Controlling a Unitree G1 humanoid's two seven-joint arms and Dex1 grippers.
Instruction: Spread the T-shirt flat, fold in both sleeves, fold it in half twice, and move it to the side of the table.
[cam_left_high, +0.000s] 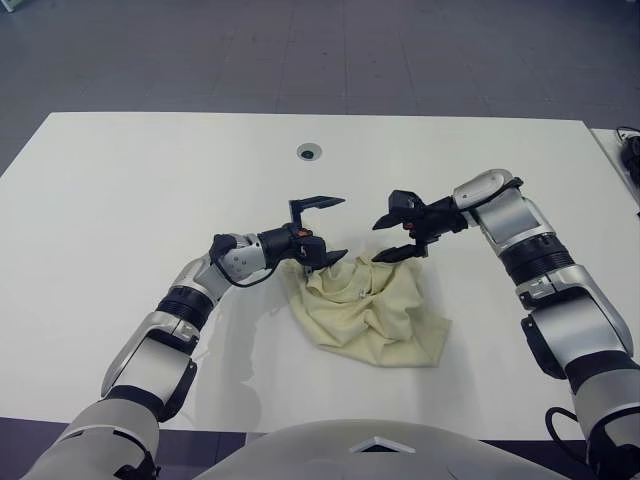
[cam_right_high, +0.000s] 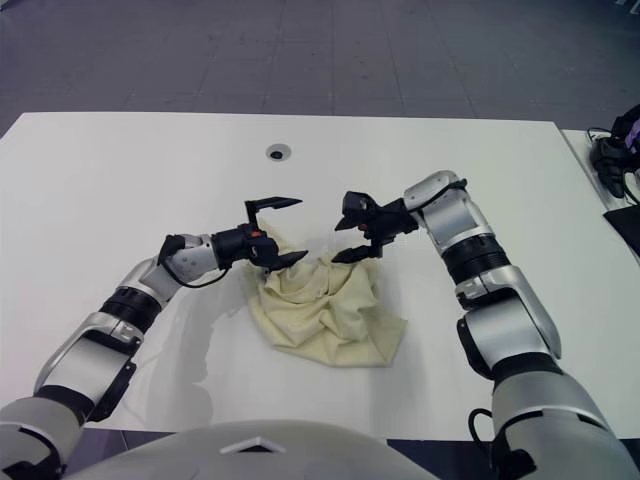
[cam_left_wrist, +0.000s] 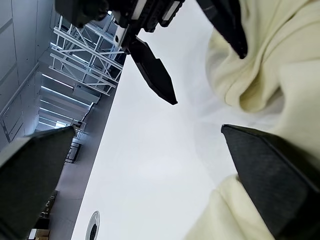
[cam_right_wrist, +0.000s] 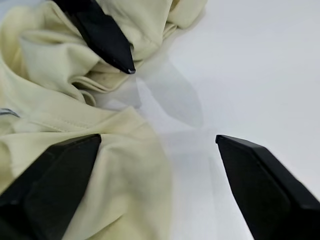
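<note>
We see the pale yellow T-shirt (cam_left_high: 370, 315) lying crumpled in a heap on the white table (cam_left_high: 120, 180), near the middle of its near edge. The left gripper (cam_left_high: 340, 228) stands with fingers wide apart at the heap's far left rim, its lower finger on the cloth. The right gripper (cam_left_high: 380, 243), fingers likewise apart, sits at the far right rim.

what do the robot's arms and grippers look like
The left arm and right arm have silver-grey shells with black ribbed joints. A thin black cable loops by the left wrist. The left gripper and right gripper are black, each with two flat pointed fingers; the left carries a small orange mark.
</note>
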